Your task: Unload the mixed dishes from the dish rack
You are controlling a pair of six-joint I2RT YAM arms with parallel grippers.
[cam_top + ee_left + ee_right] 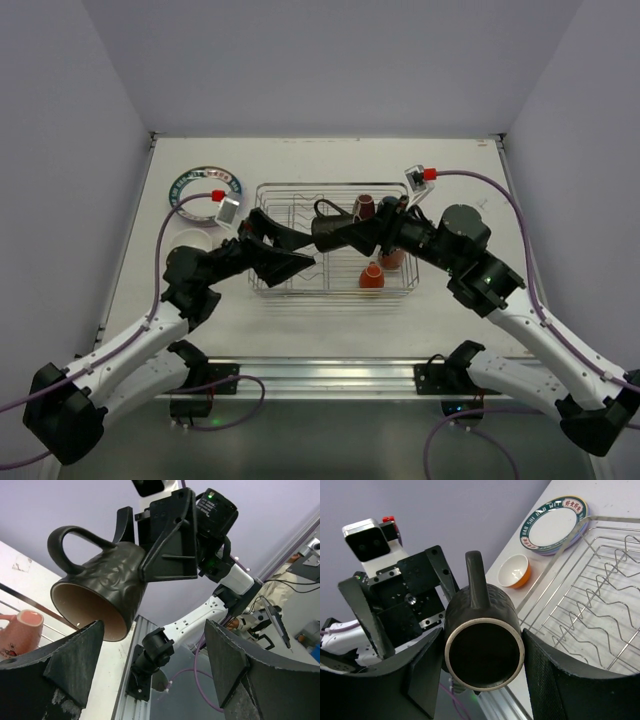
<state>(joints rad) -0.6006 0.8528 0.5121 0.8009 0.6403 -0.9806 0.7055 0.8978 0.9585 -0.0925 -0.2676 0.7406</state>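
Black mug (484,645) clamped in right claw (345,238) above dish rack (300,289); left claw (152,632) spread apart, just left of mug, not gripping.

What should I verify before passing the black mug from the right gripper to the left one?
1. Right gripper grip on the black mug: ok, fingers clamp both sides.
2. Mug lifted out of the dish rack: ok.
3. Left gripper ready to receive: ok, fingers apart.
4. Mug centred between the left fingers: not ok, it sits off toward one finger.
5. Rack emptied: not ok, a maroon mug and a pink mug remain.
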